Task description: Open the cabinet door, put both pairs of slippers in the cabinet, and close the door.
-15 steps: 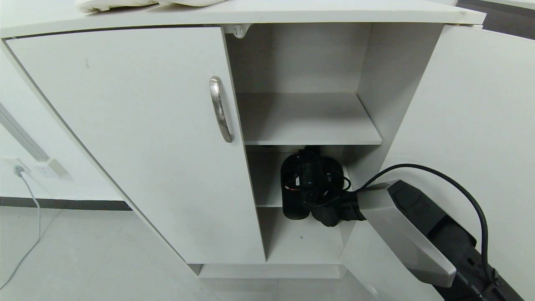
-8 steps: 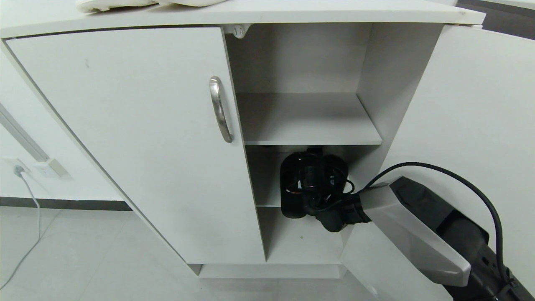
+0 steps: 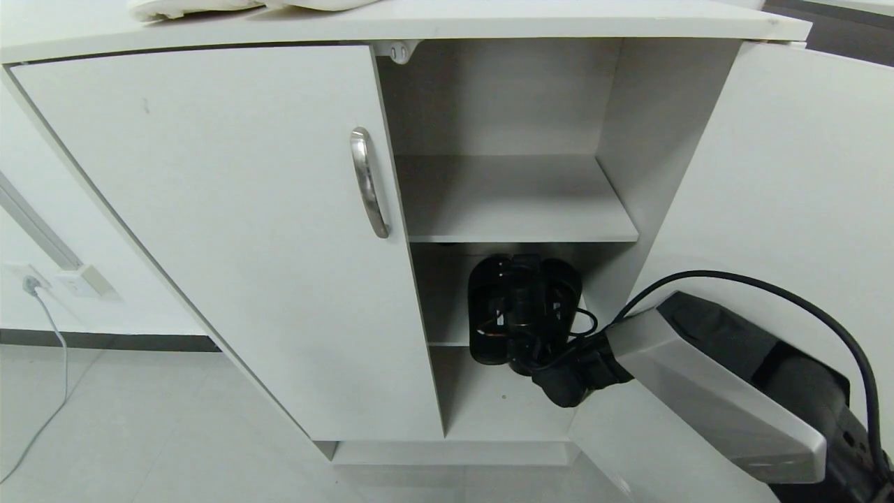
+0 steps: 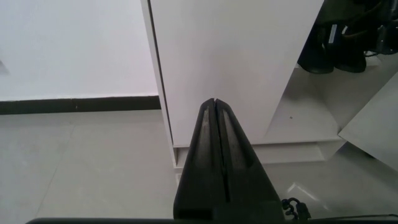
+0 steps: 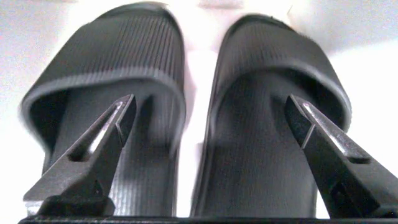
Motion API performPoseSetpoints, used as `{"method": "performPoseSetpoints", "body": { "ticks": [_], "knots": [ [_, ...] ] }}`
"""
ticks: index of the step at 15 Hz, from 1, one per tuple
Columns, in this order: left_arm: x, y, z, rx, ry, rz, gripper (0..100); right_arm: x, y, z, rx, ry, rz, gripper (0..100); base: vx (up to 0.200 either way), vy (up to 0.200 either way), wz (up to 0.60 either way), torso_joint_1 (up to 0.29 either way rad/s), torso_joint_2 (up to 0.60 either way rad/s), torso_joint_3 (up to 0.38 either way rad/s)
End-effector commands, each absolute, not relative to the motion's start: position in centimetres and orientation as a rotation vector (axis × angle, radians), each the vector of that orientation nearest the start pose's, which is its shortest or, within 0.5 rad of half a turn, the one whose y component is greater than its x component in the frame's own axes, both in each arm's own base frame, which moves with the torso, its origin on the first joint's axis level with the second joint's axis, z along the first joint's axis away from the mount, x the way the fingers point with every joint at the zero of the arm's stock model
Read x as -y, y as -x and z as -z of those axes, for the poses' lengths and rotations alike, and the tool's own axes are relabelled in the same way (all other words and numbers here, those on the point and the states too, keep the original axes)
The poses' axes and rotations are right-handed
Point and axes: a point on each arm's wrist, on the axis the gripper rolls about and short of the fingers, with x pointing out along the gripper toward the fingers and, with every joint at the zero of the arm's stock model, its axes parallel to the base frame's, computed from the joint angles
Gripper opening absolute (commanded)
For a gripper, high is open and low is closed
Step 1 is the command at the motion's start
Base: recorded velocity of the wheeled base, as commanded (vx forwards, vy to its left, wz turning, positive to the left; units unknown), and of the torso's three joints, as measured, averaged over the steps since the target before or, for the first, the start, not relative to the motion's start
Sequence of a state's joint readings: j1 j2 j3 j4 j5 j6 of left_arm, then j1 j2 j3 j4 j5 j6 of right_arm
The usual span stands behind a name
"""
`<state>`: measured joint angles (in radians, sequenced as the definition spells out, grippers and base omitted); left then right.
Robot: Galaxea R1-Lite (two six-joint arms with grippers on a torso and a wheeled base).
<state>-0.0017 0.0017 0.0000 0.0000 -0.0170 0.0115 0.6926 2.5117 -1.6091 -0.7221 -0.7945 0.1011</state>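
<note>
Lying side by side: black slippers (image 5: 261, 124), ribbed straps.

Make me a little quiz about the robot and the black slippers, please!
1. True or false: the black slippers are inside the cabinet.
2. Which cabinet door stands open? A. the left door B. the right door C. both doors
3. Fill in the gap: the right gripper has its jaws ____, one at each slipper.

Key: 1 true. 2 B. 3 open.
</note>
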Motion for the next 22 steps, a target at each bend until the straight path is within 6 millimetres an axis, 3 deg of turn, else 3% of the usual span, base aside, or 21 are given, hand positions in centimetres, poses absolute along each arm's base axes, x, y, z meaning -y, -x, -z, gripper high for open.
{"method": "performPoseSetpoints", "body": {
  "ticks": [1,7,9,18,22],
  "knots": [
    [0.0,2.3,-7.6,-0.003,-0.011,0.018,0,-31.3,-36.7,-8.7,-0.103,0.003,0.062,100,0.000,0.000,0.00,0.000,0.00,0.000],
    [0.0,2.3,-7.6,-0.003,-0.008,0.018,0,-30.1,-32.5,-7.9,-0.097,0.014,0.016,100,0.000,0.000,0.00,0.000,0.00,0.000],
    [0.0,2.3,-7.6,-0.003,-0.009,0.018,0,-30.0,-32.0,-7.7,-0.099,0.015,0.007,100,0.000,0.000,0.00,0.000,0.00,0.000],
    [0.0,2.3,-7.6,-0.003,-0.008,0.020,0,-30.6,-31.1,-8.2,-0.093,0.013,-0.016,100,-0.200,0.000,0.00,0.001,0.00,0.003],
    [0.0,2.3,-7.6,-0.001,-0.009,0.018,0,-30.3,-30.9,-8.5,-0.094,0.013,-0.018,100,0.000,0.000,0.00,0.000,0.00,0.000]
  ]
}}
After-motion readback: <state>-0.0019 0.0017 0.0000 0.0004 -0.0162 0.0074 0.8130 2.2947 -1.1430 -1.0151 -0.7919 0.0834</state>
